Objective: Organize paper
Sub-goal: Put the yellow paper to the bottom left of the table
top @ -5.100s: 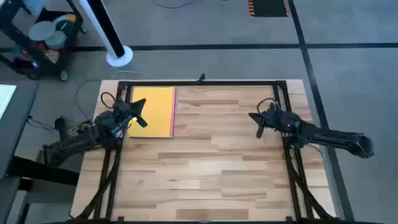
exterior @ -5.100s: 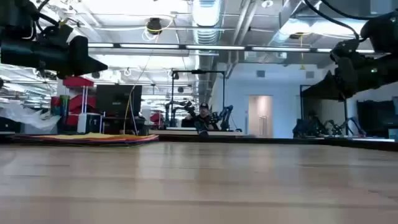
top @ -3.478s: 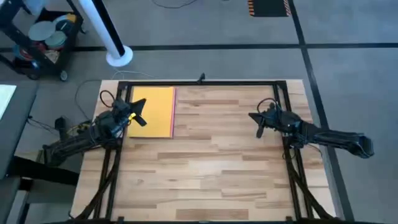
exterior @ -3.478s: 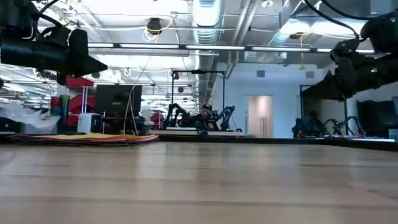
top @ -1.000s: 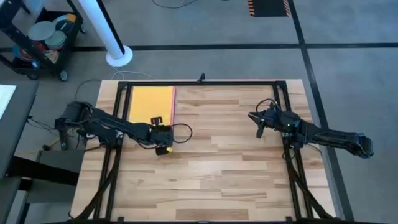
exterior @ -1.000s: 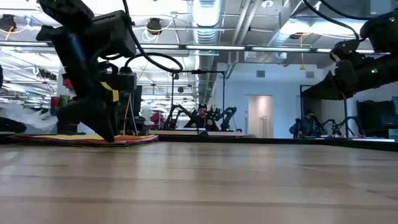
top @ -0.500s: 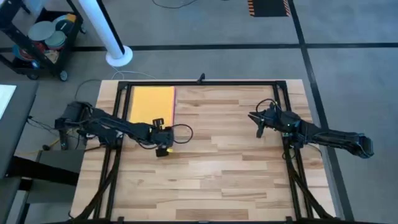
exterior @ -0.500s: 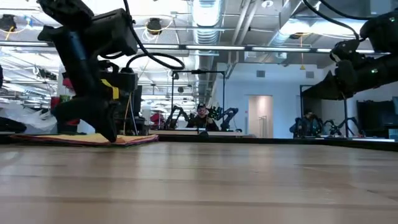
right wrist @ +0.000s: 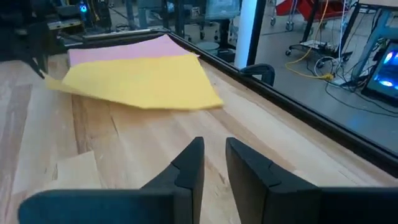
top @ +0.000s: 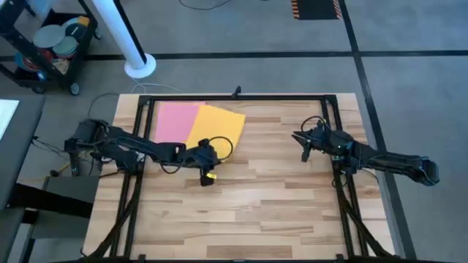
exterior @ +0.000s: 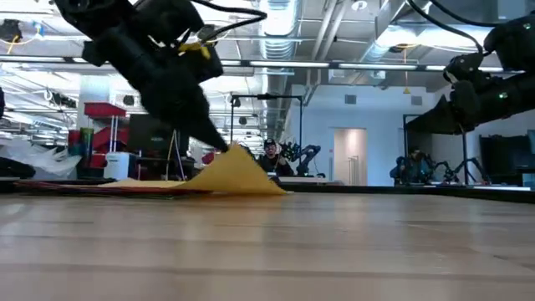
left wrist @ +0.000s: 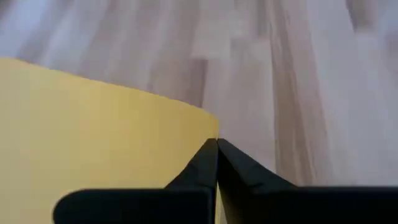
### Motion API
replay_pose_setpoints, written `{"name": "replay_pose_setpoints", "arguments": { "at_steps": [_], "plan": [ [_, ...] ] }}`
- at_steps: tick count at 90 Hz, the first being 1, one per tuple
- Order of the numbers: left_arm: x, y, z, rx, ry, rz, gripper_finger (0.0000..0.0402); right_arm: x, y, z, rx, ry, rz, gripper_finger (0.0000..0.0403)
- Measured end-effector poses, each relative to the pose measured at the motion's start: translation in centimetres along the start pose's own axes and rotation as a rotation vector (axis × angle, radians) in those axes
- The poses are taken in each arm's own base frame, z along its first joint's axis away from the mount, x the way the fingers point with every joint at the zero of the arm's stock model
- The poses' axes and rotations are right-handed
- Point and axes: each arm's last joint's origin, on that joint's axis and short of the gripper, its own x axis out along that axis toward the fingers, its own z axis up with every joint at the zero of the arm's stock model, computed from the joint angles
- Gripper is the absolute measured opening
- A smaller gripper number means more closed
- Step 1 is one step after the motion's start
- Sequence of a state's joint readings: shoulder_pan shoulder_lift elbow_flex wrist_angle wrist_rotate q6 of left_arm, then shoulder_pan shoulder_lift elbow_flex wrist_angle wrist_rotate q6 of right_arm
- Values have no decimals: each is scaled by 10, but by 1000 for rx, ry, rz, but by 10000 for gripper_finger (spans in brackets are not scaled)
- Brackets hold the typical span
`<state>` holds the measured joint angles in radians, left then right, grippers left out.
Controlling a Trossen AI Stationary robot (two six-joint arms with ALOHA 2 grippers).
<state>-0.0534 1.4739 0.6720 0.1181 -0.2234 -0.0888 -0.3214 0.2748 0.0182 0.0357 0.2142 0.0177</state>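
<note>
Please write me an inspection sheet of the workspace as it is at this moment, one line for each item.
Surface: pale wooden table, dark frame along its edges.
Job's things: yellow sheet pulled askew, one corner lifted; pink sheet uncovered on the stack.
Clutter: nothing seen on the table.
Grippers: left gripper shut on the yellow sheet's corner; right gripper open, raised at the table's right side.
Cables: black loops on the left arm.
Surroundings: white post, cart, other robot arms behind.

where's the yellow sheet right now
In the high view the yellow sheet lies skewed left of the table's centre, overlapping the pink sheet, one corner pinched by the left pincer.
</note>
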Motion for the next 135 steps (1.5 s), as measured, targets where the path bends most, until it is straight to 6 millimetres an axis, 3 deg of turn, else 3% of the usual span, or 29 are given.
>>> {"name": "replay_pose_setpoints", "arguments": {
  "at_steps": [24,56,68,86,102,125,135],
  "plan": [
    [23,10,14,-97,-136,-13,0,0,0,0,1,-5,0,66],
    [102,1,55,-109,-156,-89,0,0,0,0,3,-2,1,66],
    [123,-3,67,-116,-156,-90,0,0,0,0,10,-2,1,66],
    [124,-5,72,-228,-143,-193,0,0,0,0,11,-1,2,66],
    [121,-12,72,-141,-129,-331,16,0,0,0,11,-1,2,66],
    [122,-12,69,-66,-106,-318,90,0,0,0,11,-1,2,66],
    [123,-4,71,-22,-119,-197,110,0,0,0,10,-1,3,66]
  ]
}}
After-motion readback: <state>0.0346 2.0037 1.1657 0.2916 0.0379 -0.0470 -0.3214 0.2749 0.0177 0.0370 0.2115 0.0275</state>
